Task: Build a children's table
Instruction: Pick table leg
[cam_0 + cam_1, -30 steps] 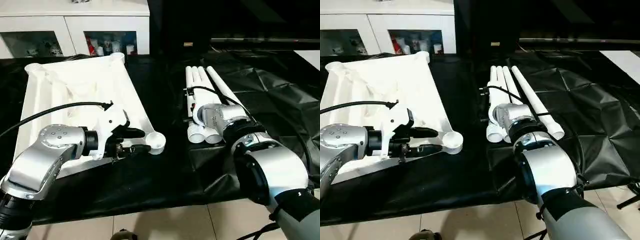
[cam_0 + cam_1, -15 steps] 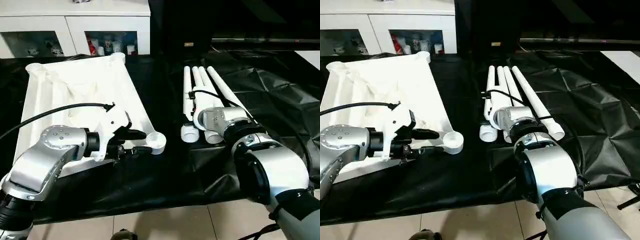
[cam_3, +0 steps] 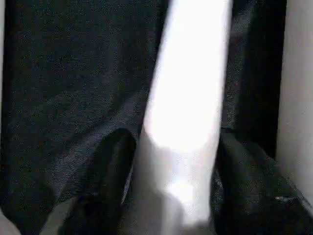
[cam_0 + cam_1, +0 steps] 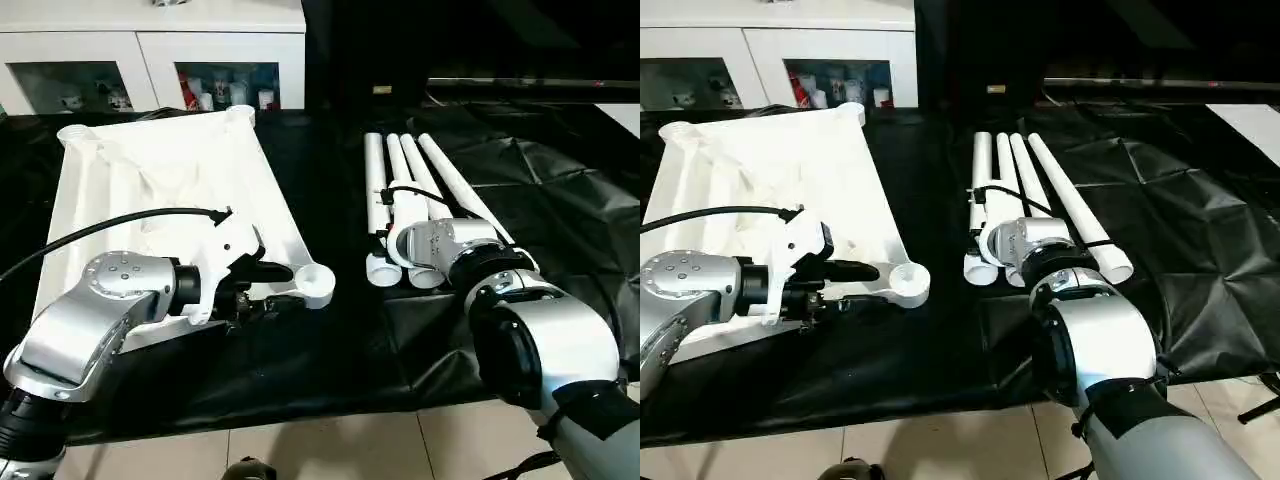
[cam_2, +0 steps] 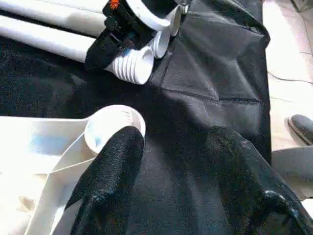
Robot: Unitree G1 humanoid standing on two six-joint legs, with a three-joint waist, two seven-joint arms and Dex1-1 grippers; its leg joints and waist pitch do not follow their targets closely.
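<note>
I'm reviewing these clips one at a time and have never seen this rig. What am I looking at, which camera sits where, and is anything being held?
This is a humanoid robot with two silver arms. The two wide pictures come from cameras on its head; the two close ones from its wrists. On a table under black sheeting lie a white tabletop, underside up, and four white legs side by side. The left gripper is open and empty beside the tabletop's near corner socket. In the right wrist view, the right gripper has its fingers on either side of one leg; whether they press it, I cannot tell.
</note>
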